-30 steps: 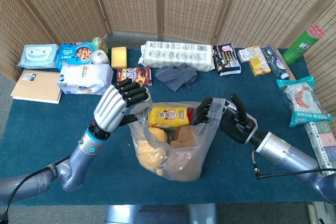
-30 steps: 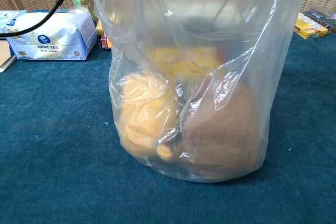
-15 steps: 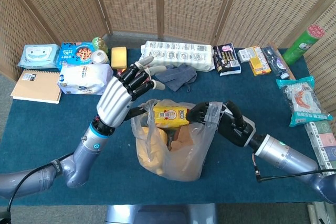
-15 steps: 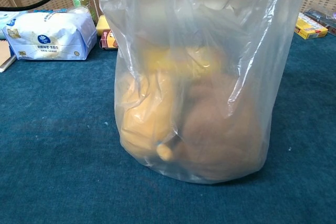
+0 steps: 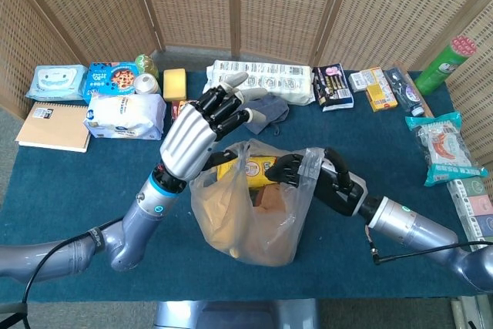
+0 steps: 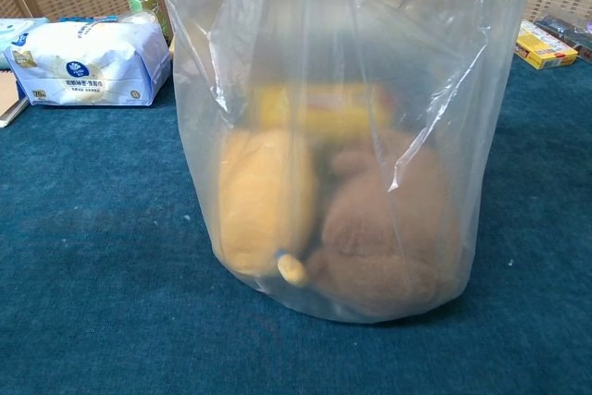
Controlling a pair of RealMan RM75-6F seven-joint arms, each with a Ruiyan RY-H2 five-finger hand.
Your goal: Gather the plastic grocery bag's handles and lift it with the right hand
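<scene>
The plastic grocery bag (image 5: 250,206) stands full on the worktop (image 5: 62,190). The right hand (image 5: 320,179) grips only its near handle, while the left hand (image 5: 196,132) hovers with fingers spread and empty. Lifting on one handle risks the bag tipping and spilling.

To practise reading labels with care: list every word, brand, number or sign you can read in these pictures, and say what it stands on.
No text is legible in either view.
White tissue pack: round blue logo and small print, too blurred.
Yellow box inside the plastic bag: label too small to read.
Blue cookie pack: print too small.
Long white pack: dark print, too small.
</scene>
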